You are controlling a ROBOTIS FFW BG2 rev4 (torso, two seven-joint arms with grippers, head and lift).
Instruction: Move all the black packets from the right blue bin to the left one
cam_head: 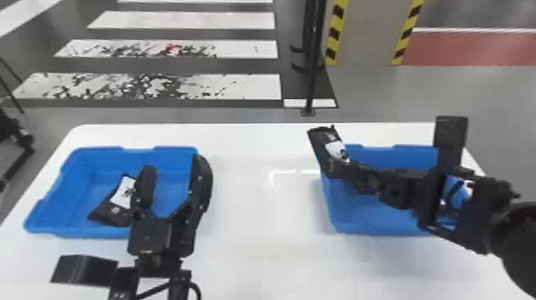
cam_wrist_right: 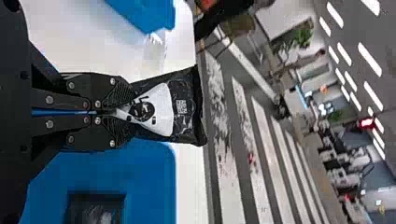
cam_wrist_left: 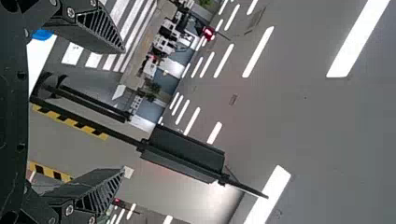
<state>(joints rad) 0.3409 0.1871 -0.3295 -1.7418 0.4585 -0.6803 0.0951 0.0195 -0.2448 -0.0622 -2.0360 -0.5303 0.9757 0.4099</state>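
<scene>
1. Pinching is done by the right gripper (cam_head: 345, 166), whose jaws are drawn together on one end of a black packet (cam_head: 324, 144).
2. The left gripper (cam_head: 175, 162) is spread wide, with nothing held between its fingers.
3. The held packet is extended out past the right gripper's fingertips, its white label partly covered by them, above the inner edge of the right blue bin (cam_head: 371, 221).
4. Another black packet (cam_wrist_right: 95, 210) is seen in the right bin, below the right gripper.
5. In the left blue bin (cam_head: 105, 159), a white-labelled packet (cam_head: 107, 211) is partly hidden by the left gripper; whether it is touched cannot be told.
6. Both bins are set on a white table (cam_head: 255, 247). Beyond it, a grey floor (cam_head: 371, 103) is marked with white stripes (cam_head: 239, 85), and a pillar (cam_head: 369, 32) is edged in yellow and black.
</scene>
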